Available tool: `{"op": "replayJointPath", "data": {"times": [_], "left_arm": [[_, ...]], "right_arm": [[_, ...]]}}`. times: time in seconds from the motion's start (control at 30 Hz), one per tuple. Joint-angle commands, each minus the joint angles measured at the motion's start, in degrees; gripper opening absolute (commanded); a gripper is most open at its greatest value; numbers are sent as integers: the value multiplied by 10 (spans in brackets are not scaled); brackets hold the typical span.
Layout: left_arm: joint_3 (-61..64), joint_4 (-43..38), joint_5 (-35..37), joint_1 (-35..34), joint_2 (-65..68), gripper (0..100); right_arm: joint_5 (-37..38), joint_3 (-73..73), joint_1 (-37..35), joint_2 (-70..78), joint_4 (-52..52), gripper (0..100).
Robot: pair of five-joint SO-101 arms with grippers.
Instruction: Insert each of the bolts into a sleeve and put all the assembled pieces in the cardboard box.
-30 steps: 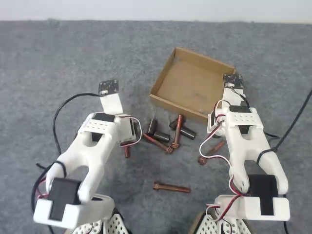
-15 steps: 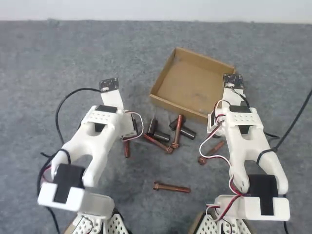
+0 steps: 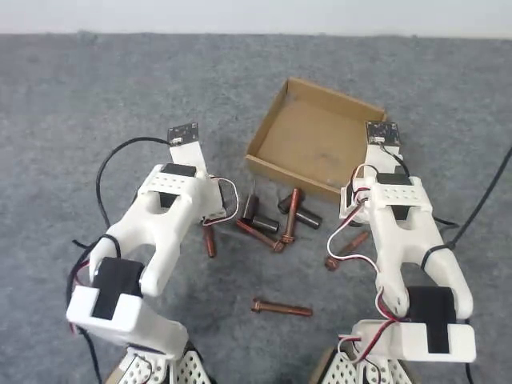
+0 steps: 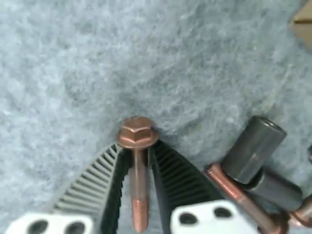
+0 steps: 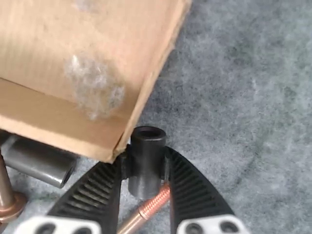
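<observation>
Held a bolt (image 4: 139, 185) clenched in the left gripper (image 4: 137, 155), hex head just past the fingertips (image 4: 116, 152), threaded tip back toward the palm. Gripped a sleeve (image 5: 146, 146) in the right gripper (image 5: 145, 165), open end forward, cardboard box (image 5: 73, 122) corner just beyond. Risked, probably, a blocked insertion: tip buried inside the grip, out of the sleeve's reach.

Bolt (image 4: 138, 141) gleams, smooth coppery metal; sleeve (image 5: 145, 163) shows dark, matt metal; cardboard box (image 5: 73, 63) looks dull, fibrous paper; carpet (image 4: 97, 58) underneath is grey, fuzzy, rough cloth.
</observation>
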Motion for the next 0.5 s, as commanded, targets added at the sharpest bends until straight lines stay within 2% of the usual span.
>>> {"op": "replayJointPath", "data": {"times": [0.0, 0.17, 0.47], "left_arm": [[44, -24, -11, -10, -78, 11], [109, -102, -81, -38, -142, 12], [123, -120, -84, -40, -147, 12]], "right_arm": [[8, -17, 4, -6, -3, 7], [8, -17, 8, -7, -4, 7], [20, -54, 65, -6, -8, 9]]}}
